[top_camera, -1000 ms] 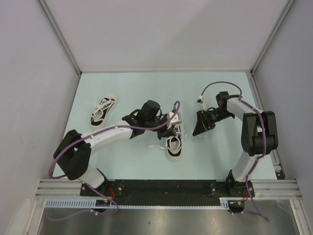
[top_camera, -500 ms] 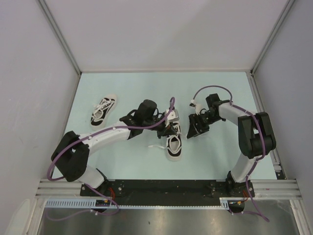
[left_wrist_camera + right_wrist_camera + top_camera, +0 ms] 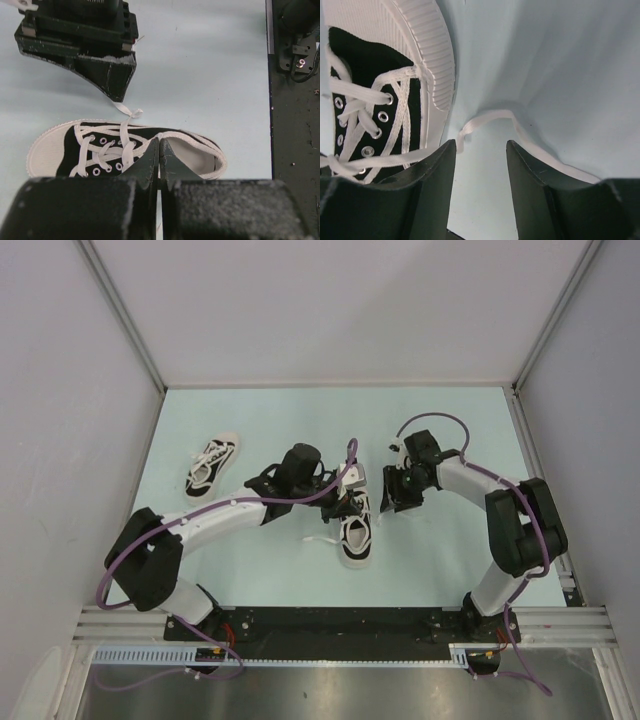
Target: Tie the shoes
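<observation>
One black shoe with a white toe cap [image 3: 356,537] lies mid-table, toe toward the far wall. My left gripper [image 3: 345,502] hovers over it; in the left wrist view its fingers [image 3: 159,146] are pressed together above the shoe's collar [image 3: 197,142], and a pale sliver shows in the slit. My right gripper [image 3: 397,496] is low beside the shoe's right side. Its jaws [image 3: 480,145] stand apart, straddling bare table just behind a loose white lace [image 3: 492,114] that curls off the shoe [image 3: 375,55]. The second shoe [image 3: 212,462] lies at the far left.
Another lace end [image 3: 320,540] trails on the table left of the middle shoe. Grey walls with metal rails [image 3: 120,310] close in the table on three sides. The black base bar [image 3: 330,620] runs along the near edge.
My right gripper has swung left and down, close to the shoe, and its jaws have narrowed. The left arm has hardly shifted and stays shut.
</observation>
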Robot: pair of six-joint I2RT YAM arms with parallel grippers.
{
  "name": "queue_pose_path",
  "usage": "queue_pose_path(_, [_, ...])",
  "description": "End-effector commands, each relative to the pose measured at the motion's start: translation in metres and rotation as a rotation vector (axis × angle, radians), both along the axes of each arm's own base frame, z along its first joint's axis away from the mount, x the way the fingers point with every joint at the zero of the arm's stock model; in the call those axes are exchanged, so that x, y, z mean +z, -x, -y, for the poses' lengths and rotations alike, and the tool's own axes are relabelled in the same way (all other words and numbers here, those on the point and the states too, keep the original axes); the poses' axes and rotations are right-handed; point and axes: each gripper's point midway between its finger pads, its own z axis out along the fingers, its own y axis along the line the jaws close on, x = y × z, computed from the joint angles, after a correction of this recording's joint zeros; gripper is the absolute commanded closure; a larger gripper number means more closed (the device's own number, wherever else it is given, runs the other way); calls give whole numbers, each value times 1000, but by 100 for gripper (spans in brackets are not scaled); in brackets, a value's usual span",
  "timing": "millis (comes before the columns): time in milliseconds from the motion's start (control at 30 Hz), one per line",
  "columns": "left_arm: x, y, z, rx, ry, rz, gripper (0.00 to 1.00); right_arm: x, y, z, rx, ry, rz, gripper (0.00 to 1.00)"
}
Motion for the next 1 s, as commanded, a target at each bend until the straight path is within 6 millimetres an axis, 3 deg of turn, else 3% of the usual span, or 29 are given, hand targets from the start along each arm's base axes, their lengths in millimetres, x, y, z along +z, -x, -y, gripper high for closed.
queue_pose_path(0, [23, 3, 5, -36, 68, 33, 100, -4, -13, 1, -126, 97, 44, 51])
queue_pose_path(467, [20, 2, 5, -37, 62, 37, 100, -34, 9, -18, -104, 112, -77, 53])
queue_pose_path(567, [19, 2, 5, -39, 61, 39, 100, -36, 8, -21, -97, 100, -81, 67])
queue_pose_path(600, [19, 2, 5, -39, 59, 40, 100, -35, 7, -20, -97, 99, -79, 77])
queue_pose_path(700, [19, 2, 5, -42, 61, 45, 100, -26, -1, -9, -112, 84, -60, 100])
queue_pose_path(800, [20, 2, 5, -47, 64, 46, 100, -6, -13, 16, -181, 47, -47, 100])
queue_pose_path(867, [22, 4, 6, -55, 68, 49, 100, 18, -26, 39, -245, 14, 11, 100])
queue_pose_path(967, [18, 8, 3, -70, 49, 34, 100, 52, -40, 54, -277, -50, 112, 100])
